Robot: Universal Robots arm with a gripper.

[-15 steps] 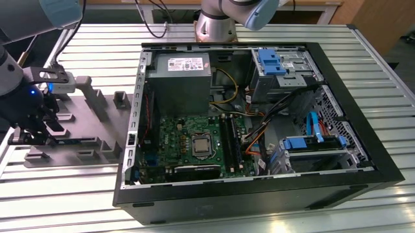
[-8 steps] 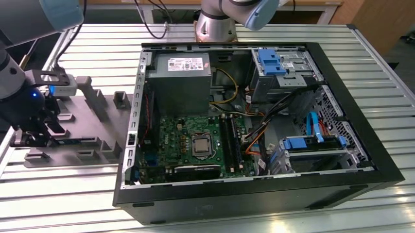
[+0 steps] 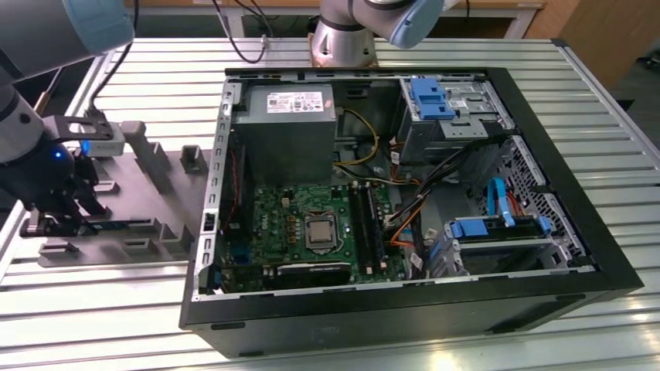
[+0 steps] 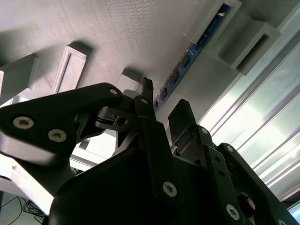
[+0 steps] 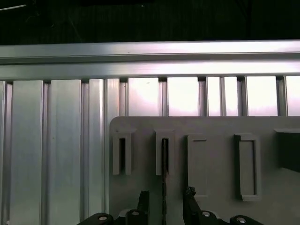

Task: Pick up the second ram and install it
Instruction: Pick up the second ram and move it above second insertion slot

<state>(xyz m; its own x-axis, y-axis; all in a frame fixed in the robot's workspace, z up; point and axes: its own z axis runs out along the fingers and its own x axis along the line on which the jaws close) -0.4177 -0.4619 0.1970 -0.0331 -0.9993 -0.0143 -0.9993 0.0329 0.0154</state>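
Over grey fixture plate (image 5: pixel 211 124), pincer (image 5: pixel 166 192) open astride upright second ram (image 5: pixel 164 150), gaps either side

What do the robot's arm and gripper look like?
The arm is round silver-grey tubes with light blue caps on the joints, and a black cable hangs beside it. The gripper is black, with a blue light glowing above it. In the second wrist view its chunky black parts have shiny silver screws.

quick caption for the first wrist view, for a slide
Open gripper straddling the second ram, which stands on edge in the grey fixture.
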